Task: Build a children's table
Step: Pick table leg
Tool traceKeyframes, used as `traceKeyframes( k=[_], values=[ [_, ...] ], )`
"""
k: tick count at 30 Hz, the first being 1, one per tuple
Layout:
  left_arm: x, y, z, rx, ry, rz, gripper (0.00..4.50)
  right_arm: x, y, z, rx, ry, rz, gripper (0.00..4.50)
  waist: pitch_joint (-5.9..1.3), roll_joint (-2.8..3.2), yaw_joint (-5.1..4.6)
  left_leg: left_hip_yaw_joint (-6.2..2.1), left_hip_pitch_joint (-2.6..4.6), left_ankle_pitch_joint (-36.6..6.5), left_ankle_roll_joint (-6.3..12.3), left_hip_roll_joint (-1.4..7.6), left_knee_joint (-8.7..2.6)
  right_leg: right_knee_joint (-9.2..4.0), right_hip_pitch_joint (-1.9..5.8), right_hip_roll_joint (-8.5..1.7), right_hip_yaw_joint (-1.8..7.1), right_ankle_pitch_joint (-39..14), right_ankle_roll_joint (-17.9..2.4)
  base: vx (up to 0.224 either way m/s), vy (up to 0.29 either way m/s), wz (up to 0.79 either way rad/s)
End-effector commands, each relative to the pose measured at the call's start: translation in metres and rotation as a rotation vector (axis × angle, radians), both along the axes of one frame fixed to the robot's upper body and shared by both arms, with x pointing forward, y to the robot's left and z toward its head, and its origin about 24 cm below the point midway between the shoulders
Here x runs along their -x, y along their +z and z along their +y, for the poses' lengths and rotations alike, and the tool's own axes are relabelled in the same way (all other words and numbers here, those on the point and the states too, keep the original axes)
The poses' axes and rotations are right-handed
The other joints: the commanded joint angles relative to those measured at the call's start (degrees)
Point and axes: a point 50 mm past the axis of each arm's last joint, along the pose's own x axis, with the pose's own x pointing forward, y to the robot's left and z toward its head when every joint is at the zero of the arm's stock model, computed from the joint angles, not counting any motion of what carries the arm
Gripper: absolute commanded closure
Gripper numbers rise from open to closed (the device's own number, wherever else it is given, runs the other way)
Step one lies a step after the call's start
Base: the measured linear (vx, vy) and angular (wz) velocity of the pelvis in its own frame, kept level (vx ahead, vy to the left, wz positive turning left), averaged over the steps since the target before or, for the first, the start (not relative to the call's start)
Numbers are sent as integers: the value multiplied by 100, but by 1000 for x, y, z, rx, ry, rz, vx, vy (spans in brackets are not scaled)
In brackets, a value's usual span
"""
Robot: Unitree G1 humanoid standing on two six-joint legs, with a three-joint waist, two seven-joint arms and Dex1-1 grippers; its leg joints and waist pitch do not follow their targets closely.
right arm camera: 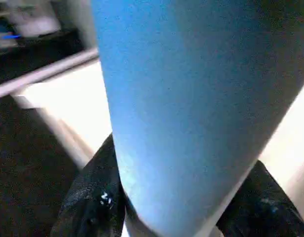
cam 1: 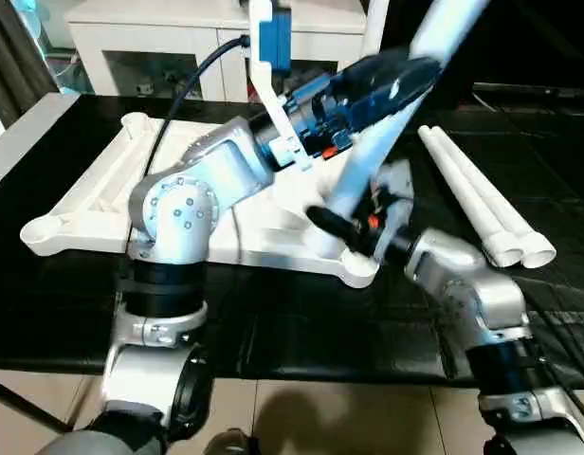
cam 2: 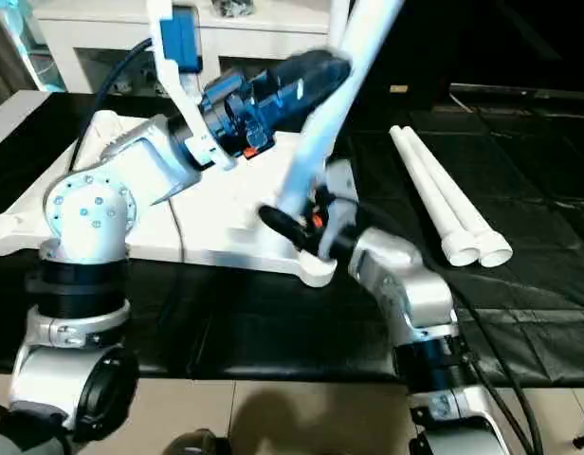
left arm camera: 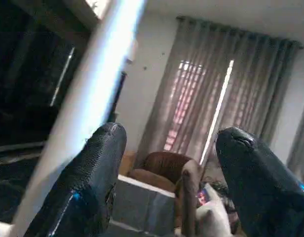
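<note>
**Robot holds a table leg near the tabletop's corner socket**

A white plastic tabletop [cam 1: 102, 194] lies upside down on a black mat [cam 1: 301, 332], its ribbed underside facing up and round sockets at its corners. A long white tube leg [cam 1: 368, 156] rises steeply in the air beside the near right corner socket [cam 1: 354, 265], leaning up and away to the right until it passes the top edge of the head views.

The right gripper [cam 1: 354, 232] sits low at the foot of this leg, above the tabletop. In the right wrist view its two black fingers [right arm camera: 93, 197] are clamped on either side of the leg.

The left gripper [cam 1: 420, 71] is higher up the same leg. In the left wrist view its two black fingers [left arm camera: 93, 173] stand apart; the leg runs alongside one finger, and the gap between the fingers is open to the room beyond.

Two more white legs [cam 1: 482, 199] lie side by side on the mat to the right of the tabletop, well apart from both grippers, open ends toward the robot.

The left silver forearm [cam 1: 178, 199] crosses over the middle of the tabletop and hides part of it. A black cable [cam 1: 178, 104] loops over this arm.

Behind the mat stands a white cabinet [cam 1: 178, 38]. The left wrist view shows grey curtains [left arm camera: 216, 98] and a brown chair [left arm camera: 162, 168]. No writing can be read.
</note>
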Motion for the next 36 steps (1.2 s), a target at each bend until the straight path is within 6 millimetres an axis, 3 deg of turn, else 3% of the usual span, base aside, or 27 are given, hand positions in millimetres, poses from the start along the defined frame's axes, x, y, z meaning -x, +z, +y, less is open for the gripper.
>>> traceKeyframes(
  k=[1,3,4,5,6,8,9,10,11,12,14,15,16,17,21,22,24,27,31,34,36],
  values=[
    [-3,-4,7,-52,42,-7,117,-5,3,-16,4,-102,-18,256,-509,-53,-31,-185,236,-1455,-139,321,-475,-440,264,-447,305,-1878,-872,0,0,0],
    [-15,-22,12,-204,149,-25,117,-6,2,-25,32,-138,-16,256,-506,-29,-39,-197,241,-1473,-144,319,-489,-457,267,-434,308,-1956,-724,0,0,0],
    [-19,-29,13,-270,185,-45,117,-5,2,-27,38,-141,-16,256,-491,-41,-54,-210,238,-1537,-141,309,-513,-500,262,-417,311,-2108,-538,0,0,0],
    [-19,-29,13,-270,185,-45,117,-5,2,-27,38,-141,-16,256,-488,-38,-66,-199,249,-1597,-171,312,-516,-491,261,-416,317,-2177,-475,0,0,0],
    [-27,-49,18,-435,242,-96,117,-5,2,-32,60,-164,-30,256,-499,-28,-62,-205,252,-1598,-221,314,-514,-486,278,-450,313,-2227,-471,0,0,0],
    [-33,-68,21,-562,249,-151,117,-4,4,-38,69,-187,-35,256,-500,13,-63,-219,274,-1639,-242,308,-535,-530,243,-435,320,-2295,-365,0,0,0],
    [-33,-69,22,-568,249,-153,117,-4,4,-38,69,-188,-36,256,-494,2,-66,-216,283,-1668,-236,310,-546,-554,241,-435,324,-2317,-342,0,0,0],
    [-37,-89,24,-693,231,-206,117,-4,6,-44,52,-227,-46,256,-497,-6,-64,-221,290,-1685,-256,310,-557,-548,255,-449,324,-2273,-390,0,0,0],
    [-37,-89,24,-693,231,-206,117,-4,6,-44,52,-227,-46,256,-508,15,-74,-215,296,-1707,-295,314,-560,-526,260,-446,333,-2195,-405,0,0,0],
    [-39,-98,25,-761,225,-228,117,-4,7,-46,47,-240,-52,256,-532,115,-60,-236,302,-1657,-339,324,-556,-481,274,-459,332,-1946,-538,0,0,0],
    [-43,-120,29,-902,177,-268,117,-1,8,-48,44,-246,-71,256,-537,98,-83,-214,300,-1663,-327,311,-546,-459,280,-431,336,-1595,-662,0,0,0],
    [-43,-120,29,-902,177,-268,117,-1,8,-48,44,-246,-71,256,-534,82,-77,-207,299,-1640,-284,303,-551,-481,282,-429,339,-1558,-670,0,0,0],
    [-46,-135,34,-998,125,-284,117,4,7,-50,54,-242,-78,256,-552,142,-80,-219,283,-1588,-274,307,-544,-422,311,-449,337,-1412,-779,0,0,0],
    [-46,-138,35,-1014,114,-282,117,5,7,-50,55,-241,-78,256,-538,150,-89,-195,303,-1679,-261,301,-539,-474,292,-439,338,-1478,-767,0,0,0],
    [-49,-154,43,-1094,40,-262,117,11,5,-51,71,-241,-77,256,-544,159,-104,-211,292,-1789,-223,309,-538,-460,327,-478,328,-1572,-933,0,0,0],
    [-51,-158,45,-1110,43,-258,135,14,4,-52,72,-242,-75,256,-538,243,-125,-215,301,-1891,-218,303,-532,-480,315,-480,321,-1701,-975,0,0,0],
    [-56,-167,47,-1167,61,-266,155,18,3,-53,73,-244,-69,256,-509,203,-176,-203,328,-2101,-165,275,-529,-560,302,-449,305,-2054,-895,0,0,0],
    [-59,-171,48,-1197,98,-270,173,20,2,-52,75,-242,-67,256,-526,251,-199,-235,300,-2043,-131,294,-529,-542,336,-491,300,-2136,-896,0,0,0],
    [-65,-175,49,-1237,133,-284,207,26,1,-50,74,-229,-60,256,-538,239,-225,-228,288,-1964,-42,281,-517,-560,341,-472,288,-2074,-889,0,0,0],
    [-67,-178,51,-1255,128,-281,239,28,-1,-47,78,-216,-56,256,-552,236,-234,-238,258,-1846,26,288,-520,-536,367,-481,285,-1900,-959,0,0,0],
    [-67,-181,53,-1286,120,-285,245,29,-1,-46,82,-207,-53,256,-553,247,-244,-226,274,-1871,53,288,-510,-538,346,-474,286,-1797,-1043,0,0,0]
  ],
)
